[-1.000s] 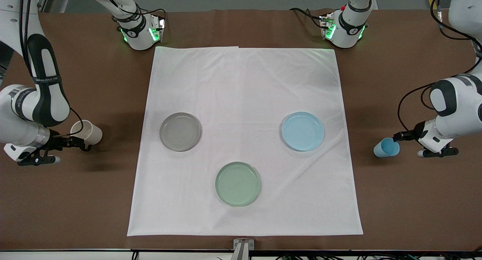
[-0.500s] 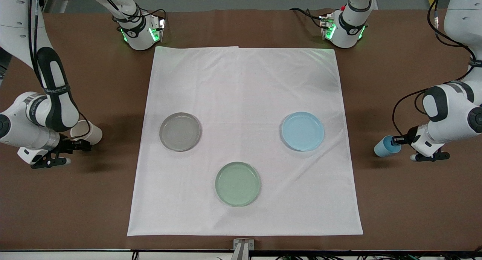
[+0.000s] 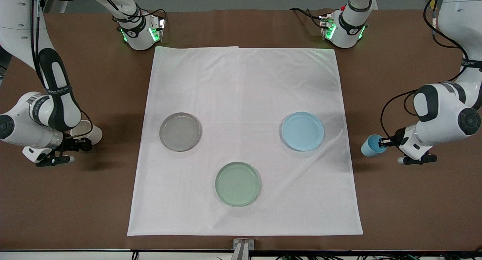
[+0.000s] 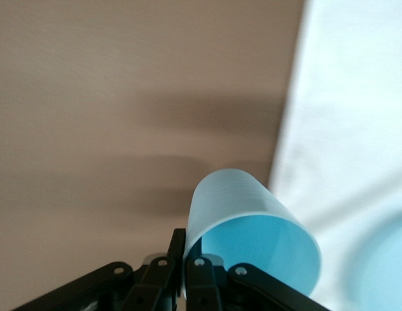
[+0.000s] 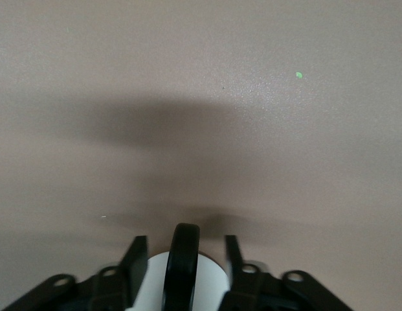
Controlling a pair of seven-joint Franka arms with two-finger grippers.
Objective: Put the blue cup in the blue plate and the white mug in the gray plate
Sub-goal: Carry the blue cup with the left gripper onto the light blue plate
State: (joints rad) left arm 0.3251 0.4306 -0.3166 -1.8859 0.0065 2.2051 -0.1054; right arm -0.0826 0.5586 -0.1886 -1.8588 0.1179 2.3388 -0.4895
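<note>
Front view: the left arm is mid-carry, the right is still closing on its piece, both pieces off the cloth (image 3: 244, 101).
Left gripper (image 3: 383, 142): closed on the rim of the blue cup (image 3: 370, 146), one finger inside the wall and one outside, as the left wrist view shows (image 4: 191, 269).
Blue cup position: held tilted over bare brown table (image 3: 395, 199) at the left arm's end, close to the cloth edge, short of the blue plate (image 3: 302, 131).
Change, left side: the cup has only just started moving toward the cloth; it has yet to cross the edge.
Right gripper (image 3: 84, 141): straddles the black handle (image 5: 181, 265) of the white mug (image 3: 91, 132); the fingers are still closing and do not yet grip the mug.
White mug position: at the right arm's end, well apart from the gray plate (image 3: 180, 131).
Change, right side: wrist has shifted only slightly, the mug not at all.
Judgement: blue cup transport is further along; neither placement is done.
Green plate (image 3: 238, 184): bare, nearest the front camera, not part of the task.
Hidden: most of the mug sits under the right arm's wrist; it is still resting on the table.
</note>
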